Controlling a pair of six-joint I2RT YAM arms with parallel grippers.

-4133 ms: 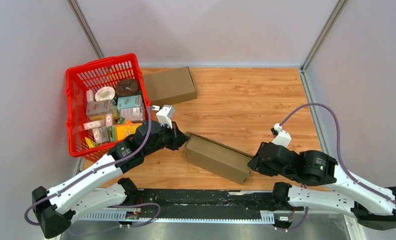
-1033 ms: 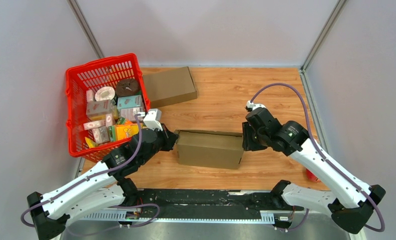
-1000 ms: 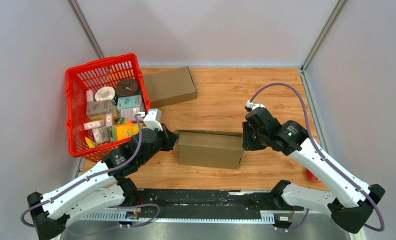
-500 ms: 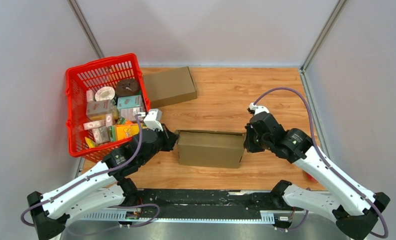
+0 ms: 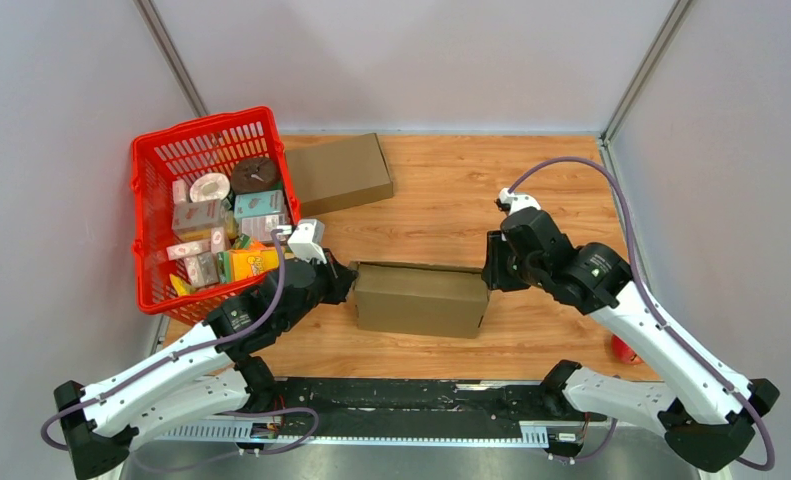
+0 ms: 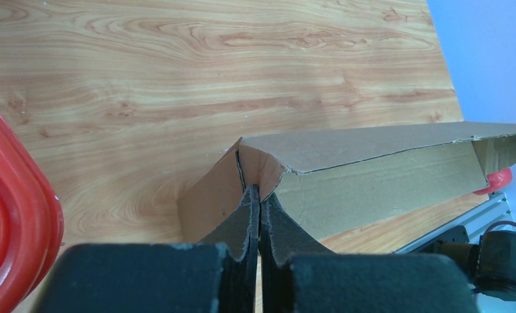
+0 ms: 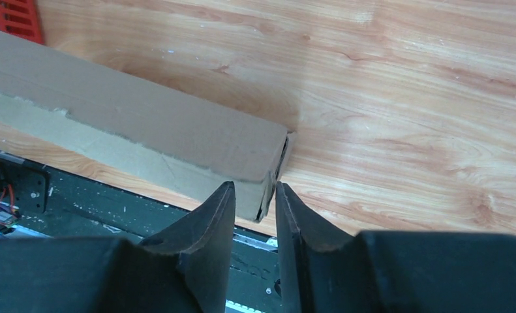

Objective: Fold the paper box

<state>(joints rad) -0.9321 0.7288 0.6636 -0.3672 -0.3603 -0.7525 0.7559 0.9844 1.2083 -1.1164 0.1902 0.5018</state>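
Observation:
The paper box (image 5: 419, 298) is a long brown cardboard carton lying crosswise near the table's front edge. My left gripper (image 5: 349, 283) is at its left end. In the left wrist view its fingers (image 6: 259, 192) are shut together on a folded end flap of the box (image 6: 372, 176). My right gripper (image 5: 488, 275) hovers at the box's right end. In the right wrist view its jaws (image 7: 255, 189) stand a little apart. The box's end corner (image 7: 266, 195) shows in the gap, and neither finger touches it.
A red basket (image 5: 151, 190) holding several packaged goods stands at the left, its rim close to my left arm (image 6: 14, 215). A second brown carton (image 5: 339, 172) lies at the back beside it. A small red object (image 5: 623, 348) sits at the front right edge.
My right arm's wrist has moved toward the back, its gripper staying at the box's right end. The box has turned from a slant to lie crosswise, and my left arm has moved slightly.

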